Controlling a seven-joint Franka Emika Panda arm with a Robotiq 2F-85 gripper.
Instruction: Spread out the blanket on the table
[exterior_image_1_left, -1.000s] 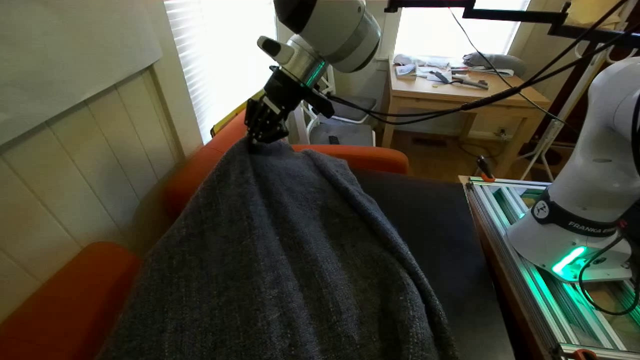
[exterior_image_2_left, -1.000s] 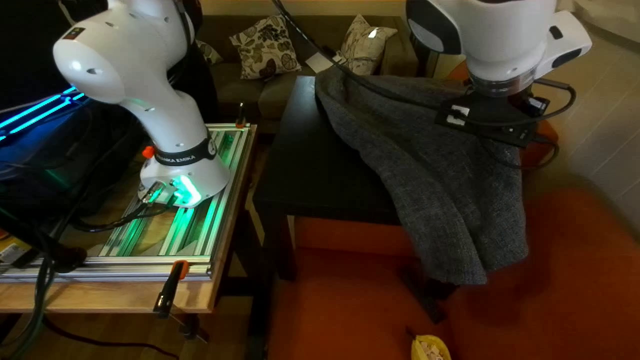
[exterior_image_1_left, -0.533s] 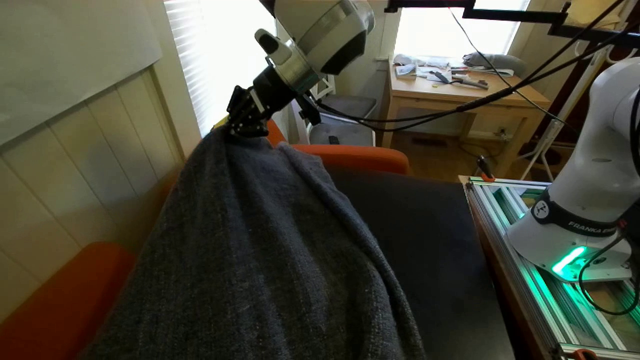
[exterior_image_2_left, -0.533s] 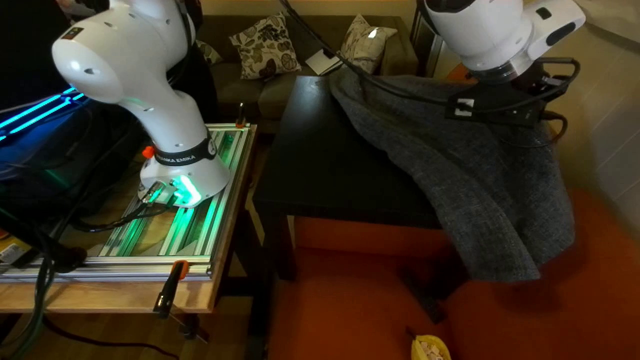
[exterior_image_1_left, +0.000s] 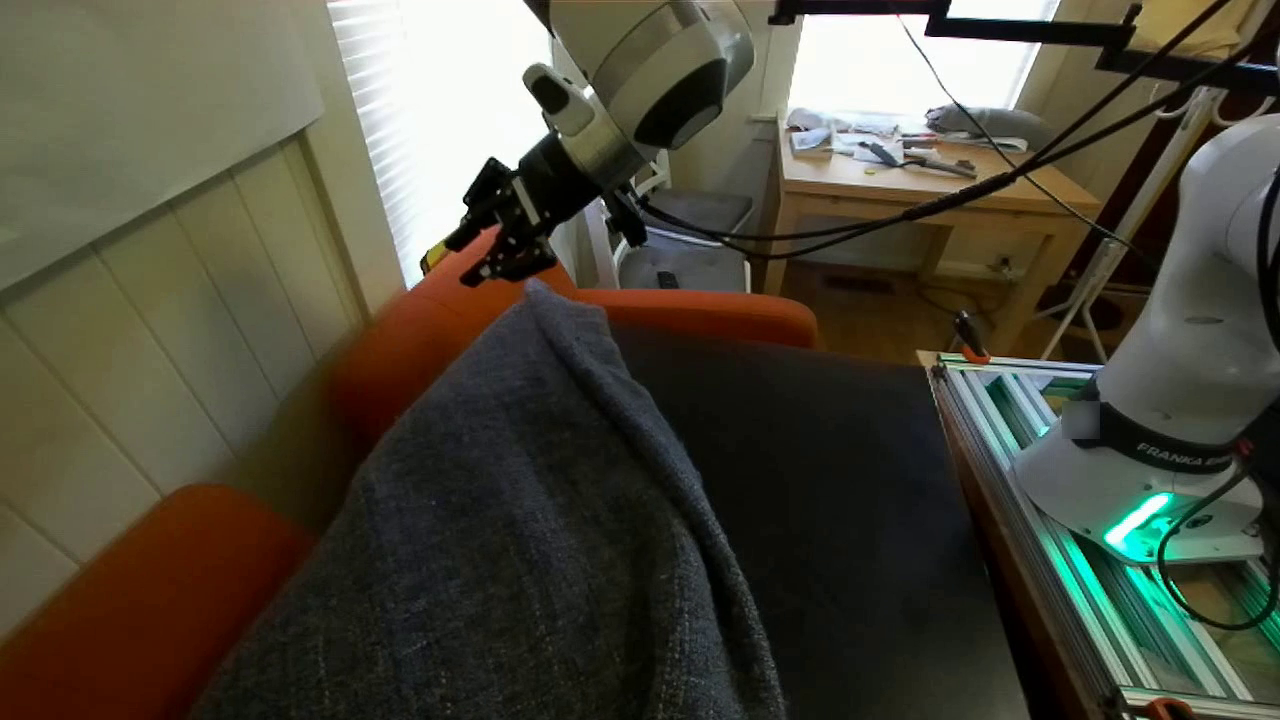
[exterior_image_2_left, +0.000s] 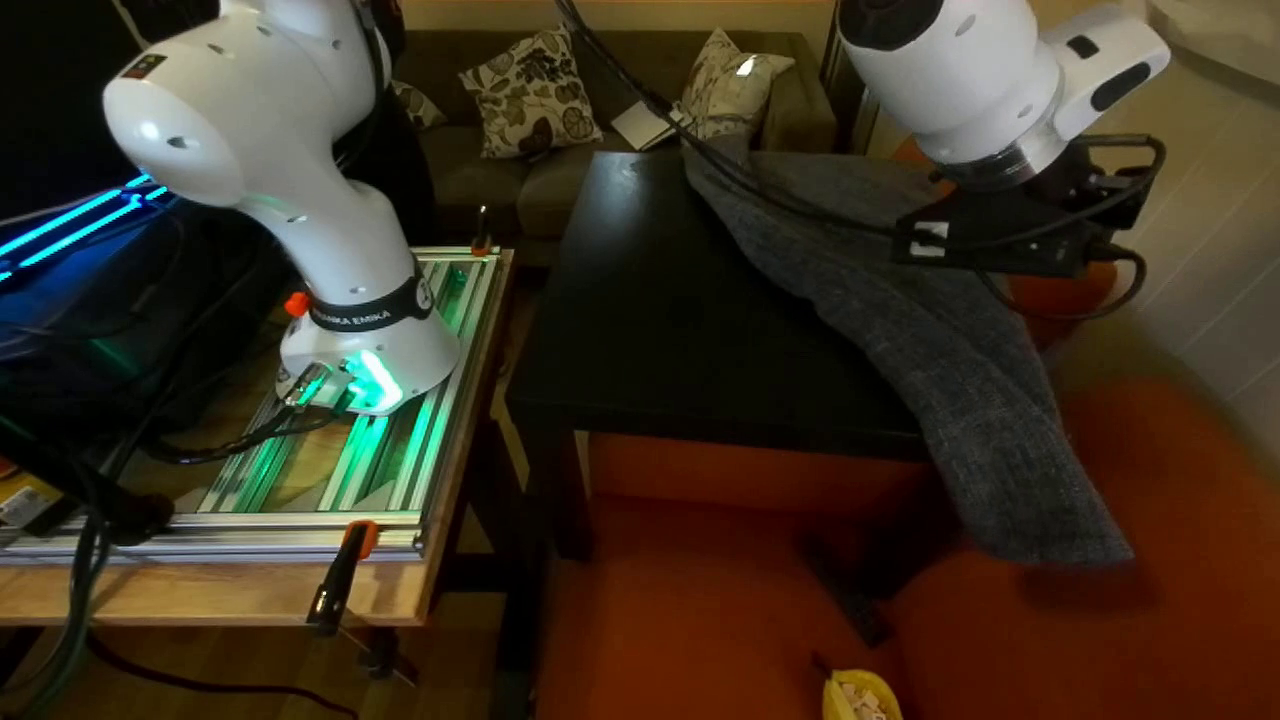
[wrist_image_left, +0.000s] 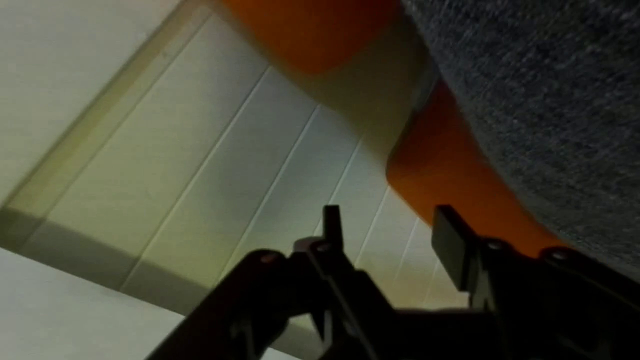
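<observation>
The dark grey blanket (exterior_image_1_left: 540, 500) lies bunched in a long slanting strip over the wall-side part of the black table (exterior_image_1_left: 830, 480). In an exterior view, the blanket (exterior_image_2_left: 960, 380) hangs off the table's (exterior_image_2_left: 680, 300) near corner onto the orange seat. The base side of the tabletop is bare. My gripper (exterior_image_1_left: 462, 262) is open and empty, above the orange backrest and just beyond the blanket's peaked far end, apart from it. In the wrist view, the gripper (wrist_image_left: 387, 212) has its fingers wide apart with only wall between them. The blanket (wrist_image_left: 560, 115) is at the right there.
Orange seating (exterior_image_2_left: 700, 590) surrounds the table, with an orange armrest (exterior_image_1_left: 740, 312) at its end. A white panelled wall (exterior_image_1_left: 170, 340) stands close behind. A yellow container (exterior_image_2_left: 860, 695) sits on the seat. Black cables (exterior_image_1_left: 900, 215) trail from the wrist.
My gripper moved toward the wall with the blanket pinched in it, then opened. The released blanket edge dropped away from the fingers, and more tabletop shows on the base side.
</observation>
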